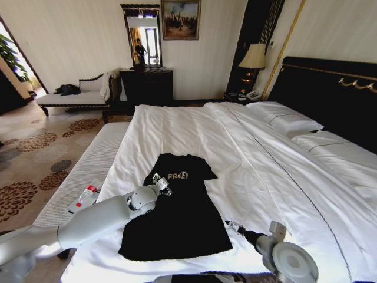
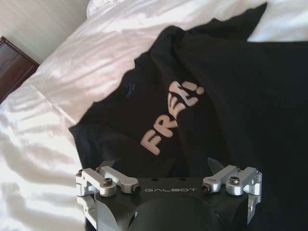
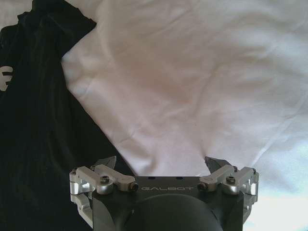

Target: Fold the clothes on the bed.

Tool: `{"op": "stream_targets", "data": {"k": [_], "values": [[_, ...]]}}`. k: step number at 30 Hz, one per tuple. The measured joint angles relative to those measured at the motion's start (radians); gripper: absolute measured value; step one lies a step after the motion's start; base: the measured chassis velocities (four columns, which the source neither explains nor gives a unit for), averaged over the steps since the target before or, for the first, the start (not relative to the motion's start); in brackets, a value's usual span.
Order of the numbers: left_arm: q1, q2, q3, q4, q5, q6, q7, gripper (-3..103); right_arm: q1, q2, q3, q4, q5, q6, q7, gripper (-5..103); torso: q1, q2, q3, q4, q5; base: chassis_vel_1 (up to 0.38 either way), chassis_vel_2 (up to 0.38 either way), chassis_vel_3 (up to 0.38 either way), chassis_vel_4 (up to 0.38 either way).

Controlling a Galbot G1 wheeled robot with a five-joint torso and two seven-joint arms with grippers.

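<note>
A black T-shirt (image 1: pixel 179 215) with white "FREE!" lettering lies flat on the white bed (image 1: pixel 265 159), near the foot-side edge closest to the robot. Its long axis runs from the hem, nearest the robot, up to the collar, farther away toward the middle of the mattress. One sleeve sticks out on the robot's right; the left shoulder looks bunched inward.

The left hand (image 1: pixel 163 187) hovers over the shirt's upper left area, just beside the lettering. In the left wrist view its fingers (image 2: pixel 107 167) are spread apart and hold nothing, with the lettering (image 2: pixel 172 117) directly ahead of them.

The right hand (image 1: pixel 234 226) sits low over the white sheet, just off the shirt's lower right edge. In the right wrist view its fingers (image 3: pixel 215 163) are also spread and empty, with the shirt's dark edge (image 3: pixel 43 144) off to one side and bare sheet ahead.

Judging from this, the left hand is nearer the shoulder and sleeve, the right hand nearer the hem corner. No lengthwise fold looks made yet.
</note>
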Motion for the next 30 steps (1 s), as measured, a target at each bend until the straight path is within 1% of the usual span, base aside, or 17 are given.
{"op": "stream_targets", "data": {"k": [1,5,18,21,25,30], "values": [[0.0,0.0,0.0,0.0,0.0,0.0,0.0,100,0.0,0.0,0.0,0.0,0.0,0.0,0.0,100,0.0,0.0,0.0,0.0,0.0,0.0,0.0,0.0,0.0],[0.037,-0.001,-0.014,0.018,0.048,-0.001,-0.001,100,0.008,-0.001,0.0,-0.013,0.001,-0.002,0.001,100,0.0,0.0,0.0,0.0003,0.0002,0.0,0.0,0.0,0.0],[0.03,-0.043,-0.031,0.084,0.075,-0.003,0.01,100,0.016,0.007,-0.012,-0.023,0.004,-0.02,0.012,100,0.0,0.0,0.0,0.0001,0.0001,0.0,0.0,0.0,0.0],[0.031,-0.042,-0.04,0.081,0.084,-0.003,0.01,100,0.011,0.01,-0.011,-0.025,0.003,-0.02,0.011,100,0.0,0.0,0.0,0.0,0.0001,0.0,0.0,0.0,0.0],[0.023,-0.023,-0.048,0.062,0.093,-0.003,0.013,100,0.009,0.011,-0.011,-0.027,0.002,-0.021,0.01,100,0.0,0.0,0.0,0.0001,0.0002,0.0,0.0,0.0,0.0],[0.02,-0.018,-0.051,0.07,0.094,-0.003,0.02,100,0.019,0.009,-0.017,-0.027,0.002,-0.021,0.01,100,0.0,0.0,0.0,0.0002,0.0002,0.0,0.0,0.0,0.0]]}}
